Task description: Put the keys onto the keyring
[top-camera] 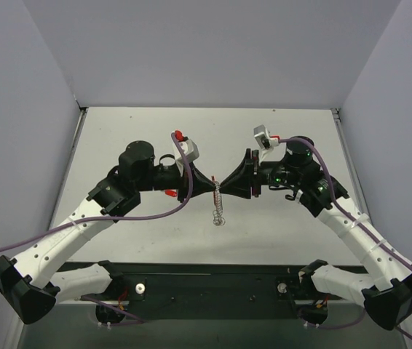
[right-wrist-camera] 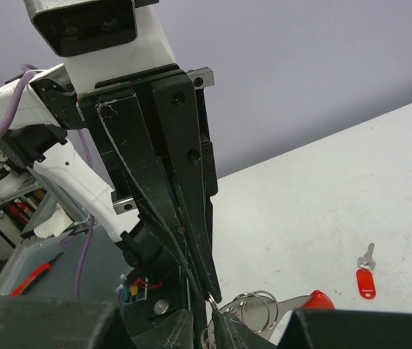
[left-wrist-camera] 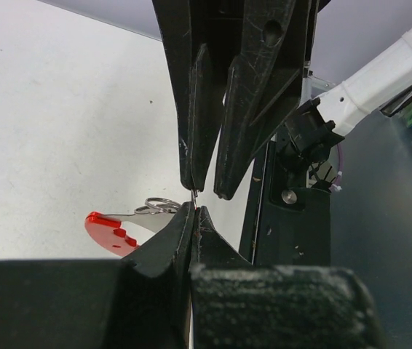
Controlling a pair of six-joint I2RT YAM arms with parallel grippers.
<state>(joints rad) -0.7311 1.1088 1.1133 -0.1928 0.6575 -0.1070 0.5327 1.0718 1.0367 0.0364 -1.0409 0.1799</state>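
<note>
left pincer (top-camera: 212,185): fingers together, nipped on the keyring (top-camera: 216,190), a thin red strand at its tips | right pincer (top-camera: 223,185): tip to tip with left pincer, narrow slit between fingers, grip cannot be told | keyring (top-camera: 220,211): silver rings dangling below the meeting tips, mid-tabletop (top-camera: 119,138) | single key (right-wrist-camera: 366,275): red tag, flat on tabletop
</note>
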